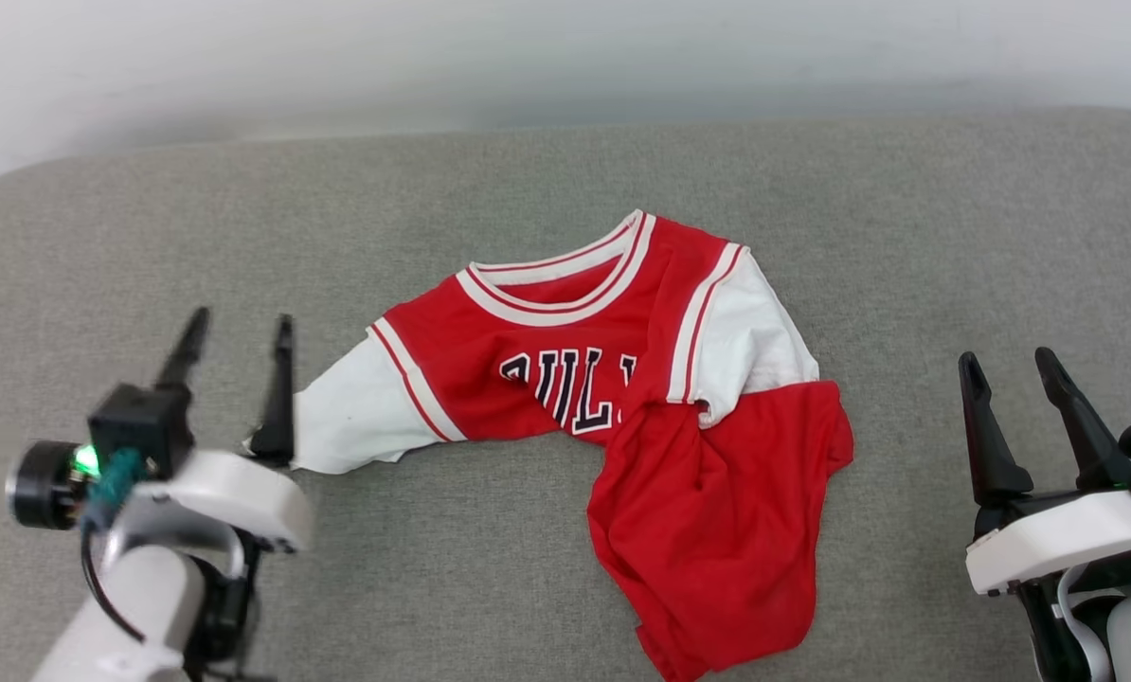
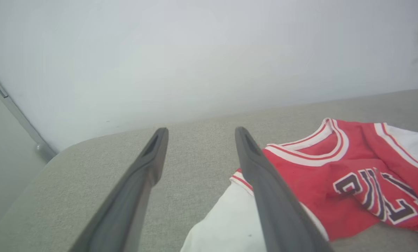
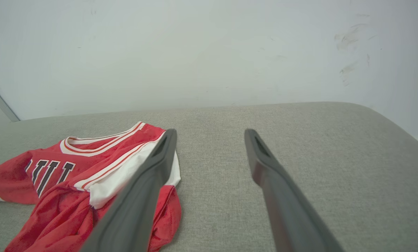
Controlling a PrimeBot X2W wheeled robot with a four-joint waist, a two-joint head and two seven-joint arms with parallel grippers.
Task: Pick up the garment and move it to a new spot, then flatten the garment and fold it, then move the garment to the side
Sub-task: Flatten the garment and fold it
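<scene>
Spread and empty, the left gripper (image 1: 242,318) stands at the left end of the garment (image 1: 490,332), one finger at the edge of the white sleeve (image 1: 348,417); contact cannot be confirmed. The right gripper (image 1: 1006,356), likewise spread and empty, is well apart from the garment's right side. The garment lies crumpled on the grey cushion (image 1: 490,568), collar toward the wall (image 1: 528,57), lower half twisted.

Bright, even, soft light casts only faint shadows; the wall (image 1: 565,57) looks hazy and the left tool (image 1: 241,318) slightly blurred.
</scene>
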